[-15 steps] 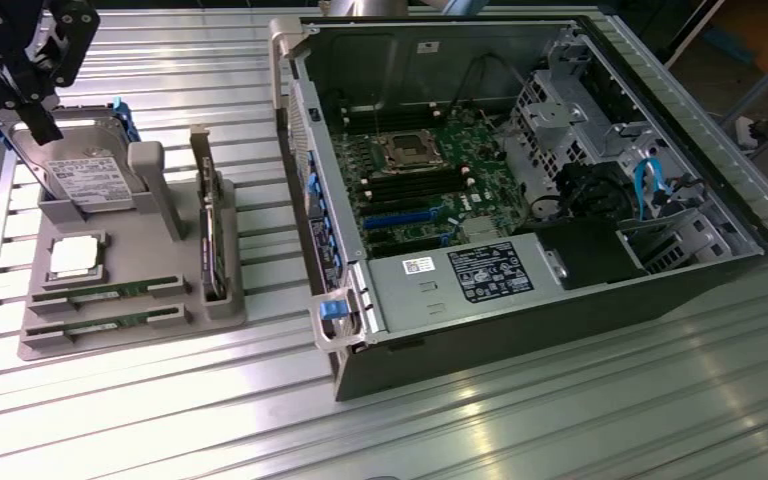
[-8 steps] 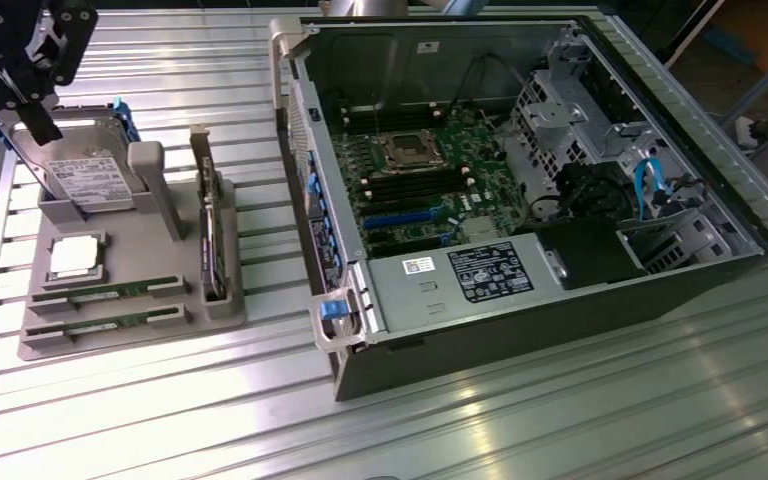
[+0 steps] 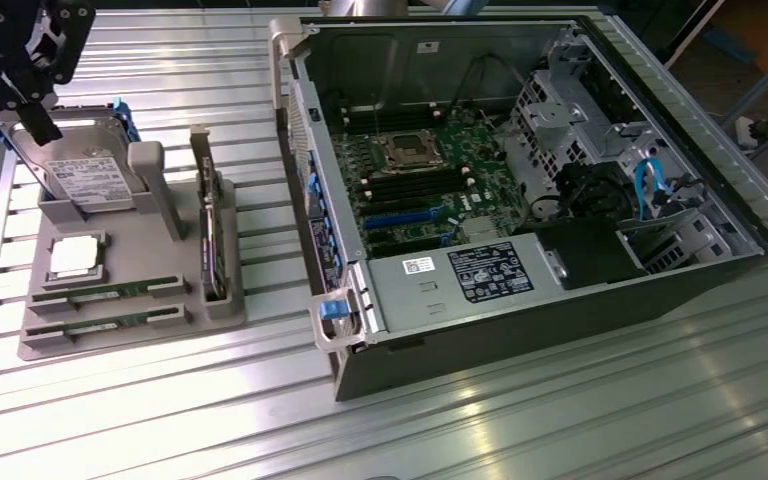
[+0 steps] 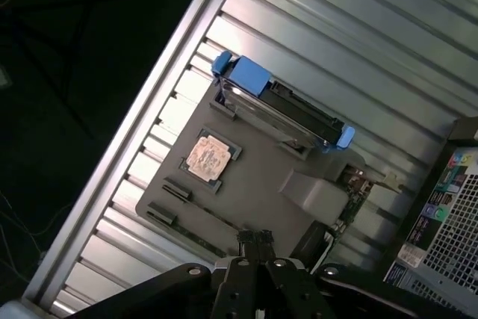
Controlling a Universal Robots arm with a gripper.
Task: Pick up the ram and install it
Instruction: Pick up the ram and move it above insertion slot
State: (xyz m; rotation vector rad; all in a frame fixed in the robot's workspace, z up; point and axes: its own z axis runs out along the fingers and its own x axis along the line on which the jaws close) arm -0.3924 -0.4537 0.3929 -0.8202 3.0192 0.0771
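- The gripper (image 4: 255, 238) hangs above the grey tray (image 3: 144, 262) at the exterior view's left; its two dark fingers are clenched against each other with nothing between them
- One ram stick (image 3: 104, 293) lies flat in a groove near the tray's front edge in the exterior view; the other ram stick (image 3: 95, 326) lies in the next groove, parallel and just beside it; both are narrow and green with dark chips; the gripper touches neither, and is over the tray's opposite end, well apart from them
- A square silver CPU chip (image 3: 75, 256) rests in a recess just behind the ram sticks; a hard drive (image 3: 88, 180) in a carrier with blue corners leans tilted at the tray's far end, nearest the gripper; a dark expansion card (image 3: 208, 235) stands on edge in a slot along the side of the tray that faces the computer
- The computer case (image 3: 357, 365) lies on its side at the exterior view's right with its panel off, near the tray but apart from it; the green motherboard (image 3: 424, 205) shows inside, with long dark slots beside the processor socket (image 3: 404, 150); I cannot tell whether those slots hold anything
- Blue cables (image 3: 648, 185) loop in the case's right-hand part, beside the metal drive cage
- A ribbed metal table (image 3: 558, 420) carries both the tray and the case
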